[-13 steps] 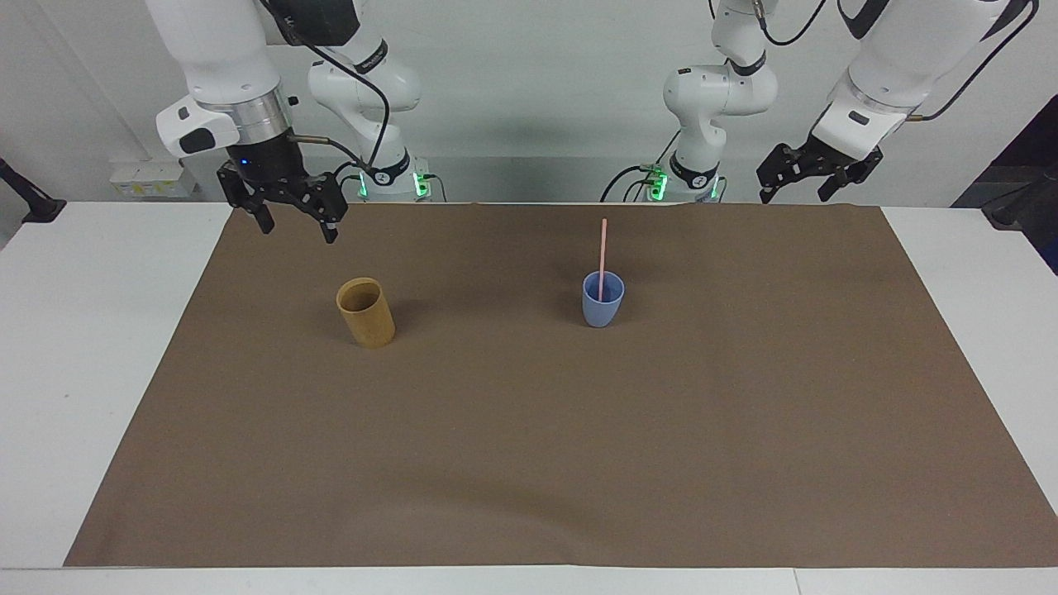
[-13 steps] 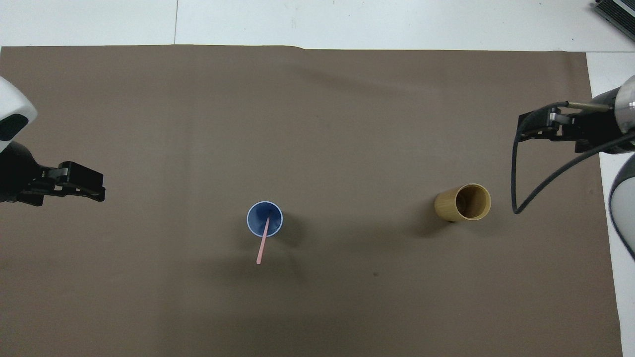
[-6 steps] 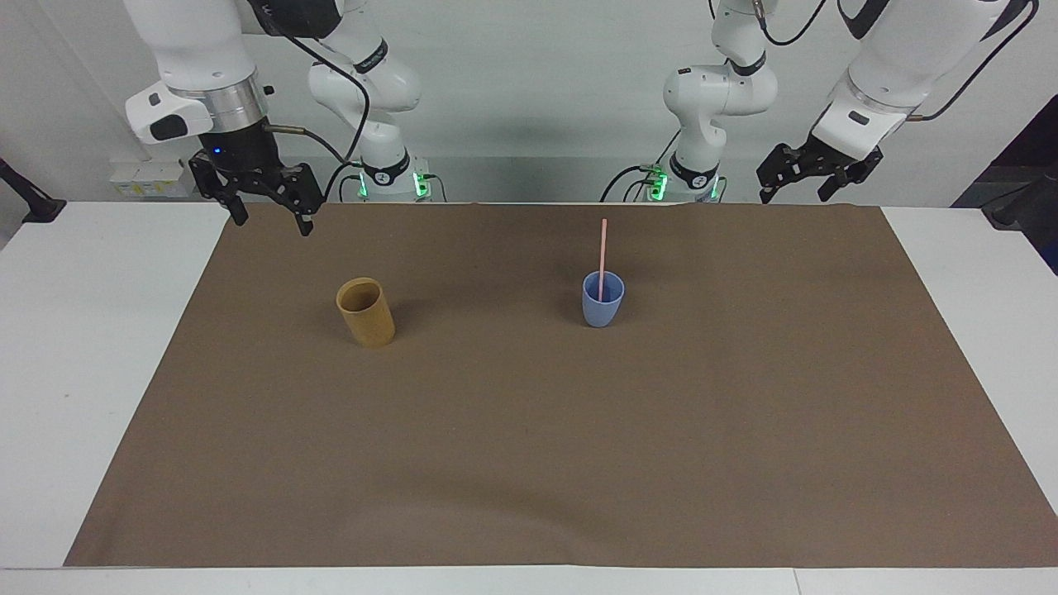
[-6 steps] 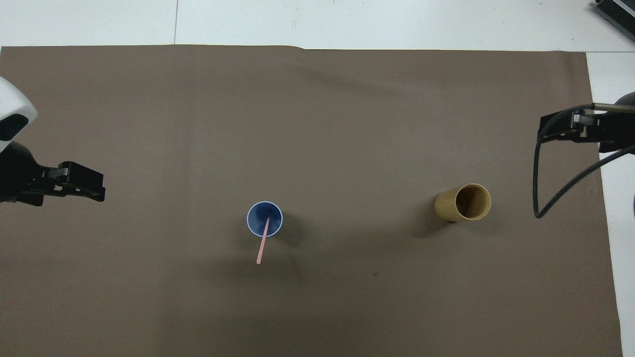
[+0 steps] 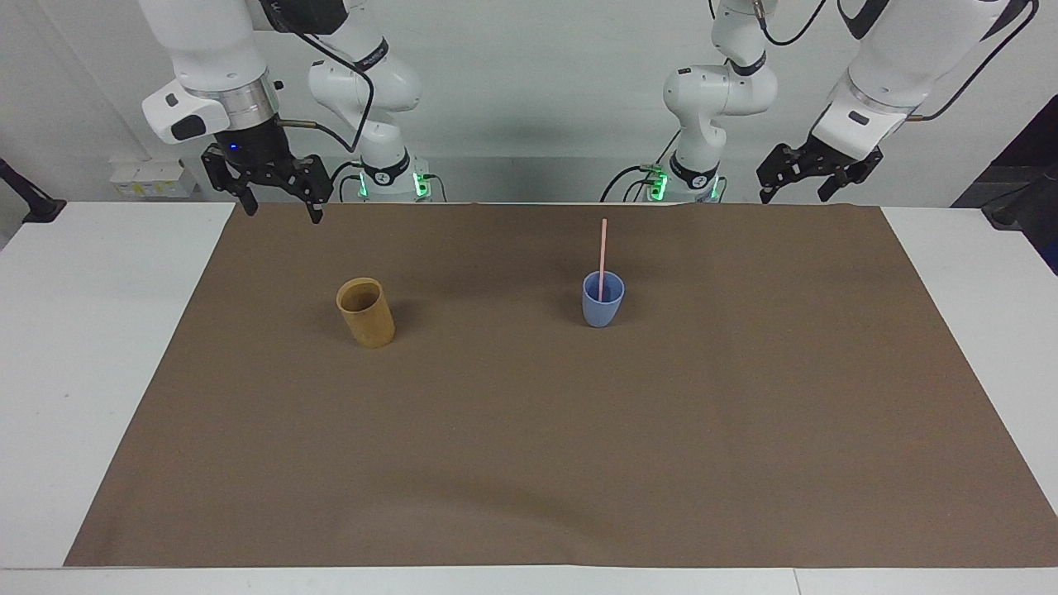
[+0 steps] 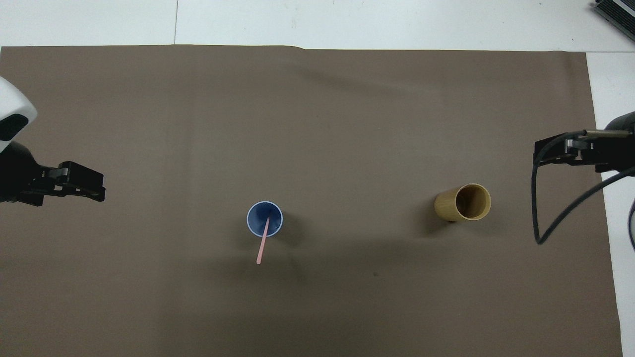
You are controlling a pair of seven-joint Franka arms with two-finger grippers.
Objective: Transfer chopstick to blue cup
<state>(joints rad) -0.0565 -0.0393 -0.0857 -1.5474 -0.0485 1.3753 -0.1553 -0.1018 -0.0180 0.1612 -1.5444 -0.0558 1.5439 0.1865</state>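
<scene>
The light blue cup (image 5: 602, 304) (image 6: 258, 225) stands upright near the middle of the brown mat. A thin pale pink chopstick (image 5: 602, 248) (image 6: 261, 246) stands in it, sticking up well above the rim. Neither gripper touches them. My right gripper (image 5: 281, 208) (image 6: 540, 153) hangs open and empty over the mat's edge at the right arm's end, clear of the tan cup. My left gripper (image 5: 795, 195) (image 6: 96, 186) waits open and empty over the mat's edge at the left arm's end.
A tan bamboo-coloured cup (image 5: 365, 312) (image 6: 464, 202) stands upright on the mat toward the right arm's end, level with the blue cup. The brown mat (image 5: 529, 463) covers most of the white table (image 5: 91, 330). A black cable (image 6: 538, 208) loops down from the right gripper.
The right gripper has shifted a little toward the right arm's end of the mat. The left gripper, both cups and the chopstick have not moved.
</scene>
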